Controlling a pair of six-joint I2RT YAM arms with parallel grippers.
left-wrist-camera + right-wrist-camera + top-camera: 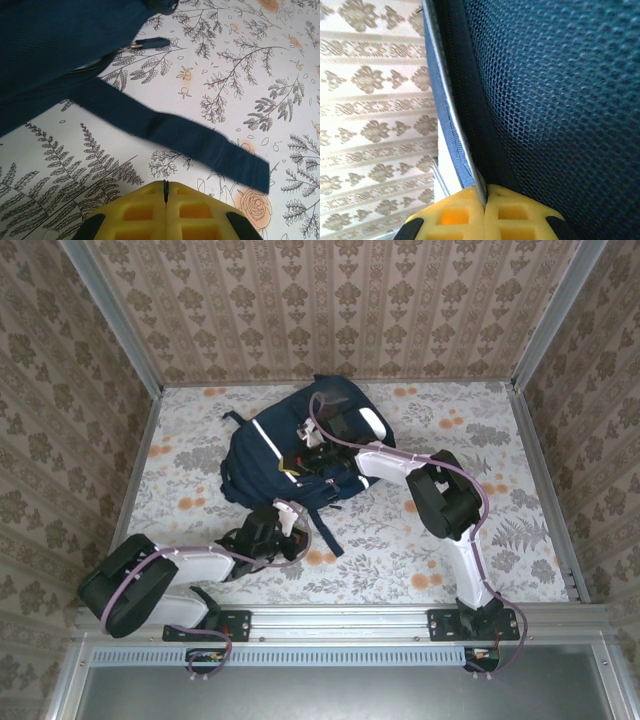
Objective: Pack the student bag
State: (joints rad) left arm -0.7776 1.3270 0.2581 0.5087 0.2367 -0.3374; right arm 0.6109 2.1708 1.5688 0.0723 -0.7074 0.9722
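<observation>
- The student bag (285, 455) lies flat on the flowered surface (480, 540), ahead of both arms, closer to the far wall (330, 310) than to the arm bases.
- From the top camera I see its long axis run on a diagonal, from the near-left end to the far-right end. Which end is the top of the bag I cannot tell.
- One white stripe (268, 434) crosses the bag on its left part, and a white patch (372, 422) sits at its far-right end.
- A dark strap (200, 142) comes out from the near edge of the bag and lies flat on the surface, pointing away from the bag toward the arm bases.
- My left pincer (165, 187) is clenched, the yellow pads pressed together with nothing between them. It hangs over the surface just beside the near edge of the bag, close to the strap but not touching it.
- A small zip pull (150, 44) lies at the bag's edge, beyond the strap.
- My right pincer (484, 197) is on top of the bag, near its middle. It is clenched on a thin grey edge of the bag, next to a dark mesh panel (560, 100).
</observation>
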